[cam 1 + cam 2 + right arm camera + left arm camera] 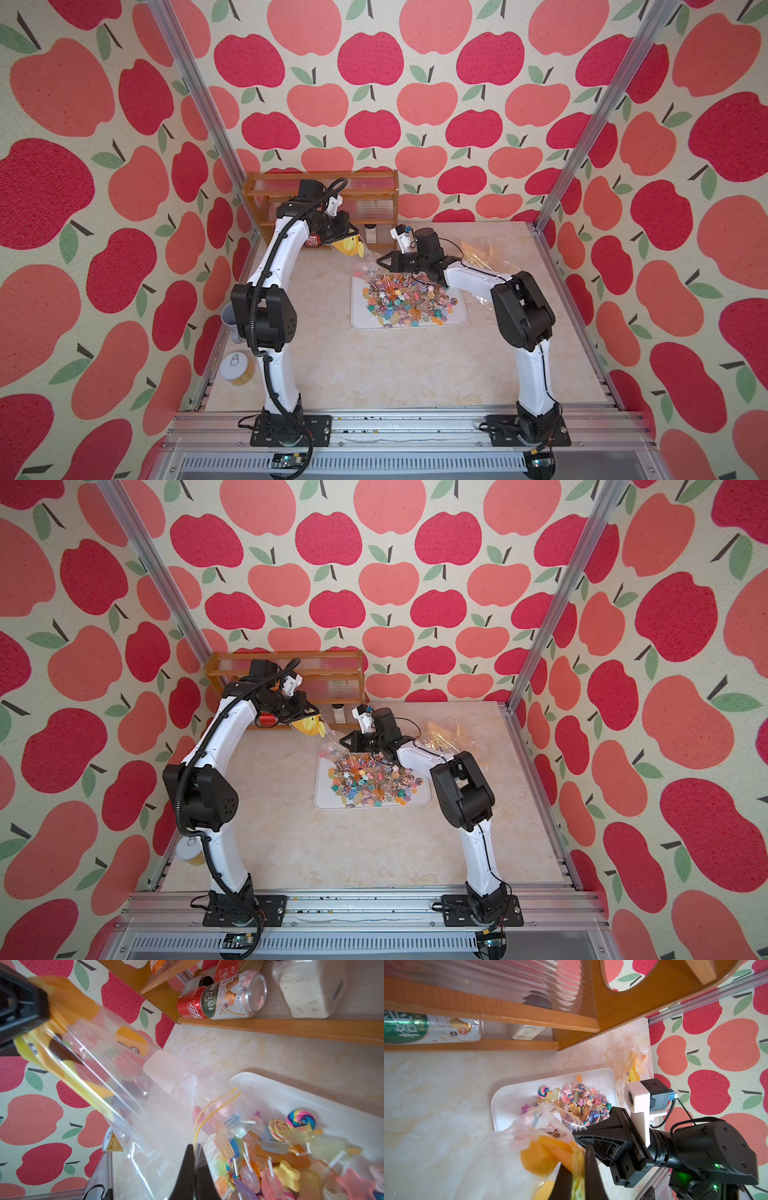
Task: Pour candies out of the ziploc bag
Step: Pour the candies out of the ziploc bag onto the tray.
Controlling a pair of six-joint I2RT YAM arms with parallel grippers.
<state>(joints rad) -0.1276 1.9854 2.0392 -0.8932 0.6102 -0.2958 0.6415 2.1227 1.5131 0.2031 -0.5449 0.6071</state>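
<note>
Top views, pour nearly done: you see most candies (407,301) heaped on the white tray (455,322).
Wrist views add what those hide: a few more seem to sit near the mouth of the ziploc bag (145,1105). The left gripper (578,1180) pinches its raised bottom, and the right gripper (194,1167) pinches its mouth edge above the tray.

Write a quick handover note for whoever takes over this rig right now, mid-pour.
Left hand: shut on the ziploc bag at its printed bottom end, held high.
Right hand: shut on the bag's mouth edge, low over the white tray.
Done: most candies lie piled on the tray.
To do: a few pieces are in the bag near its mouth; probably shake them out, then set the bag down.
</note>
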